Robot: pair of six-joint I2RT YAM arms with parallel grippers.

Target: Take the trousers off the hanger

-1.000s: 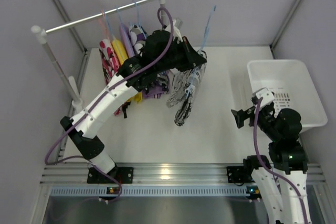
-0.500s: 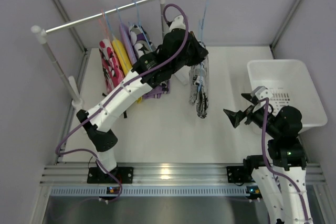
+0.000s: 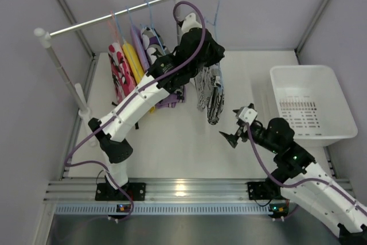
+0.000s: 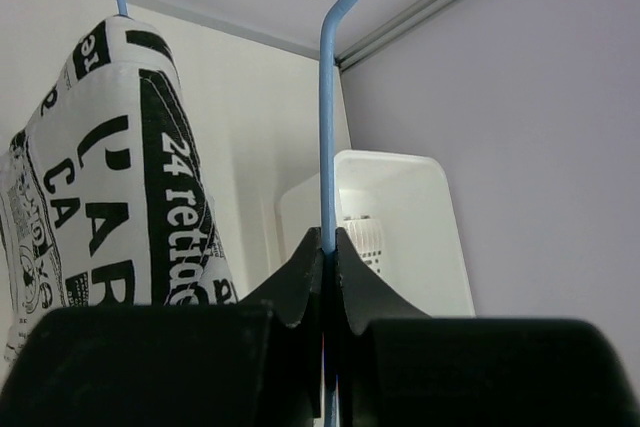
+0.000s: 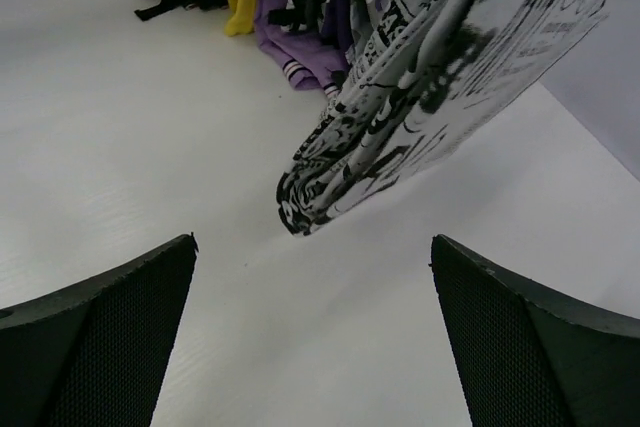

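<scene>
My left gripper (image 3: 213, 55) is shut on the stem of a blue hanger (image 3: 217, 10), holding it up off the rail; the hanger stem (image 4: 327, 137) runs between the shut fingers in the left wrist view. Black-and-white print trousers (image 3: 209, 97) hang from it, also seen in the left wrist view (image 4: 110, 177) and in the right wrist view (image 5: 420, 77). My right gripper (image 3: 229, 137) is open and empty, low over the table just right of the trousers' lower end. Red-pink (image 3: 118, 68), yellow (image 3: 131, 58), purple (image 3: 139, 44) and spotted (image 3: 152, 41) trousers hang on the rail (image 3: 109, 18).
A white basket (image 3: 309, 104) stands at the right, also visible in the left wrist view (image 4: 400, 227). The rail's stand post (image 3: 63, 76) is at the left. Hanging trouser ends (image 5: 270, 7) lie on the table behind the print pair.
The left arm has turned the hanger with the print trousers and moved it slightly toward the back. The right arm has reached out from beside the basket toward the trousers' lower end, fingers open.
</scene>
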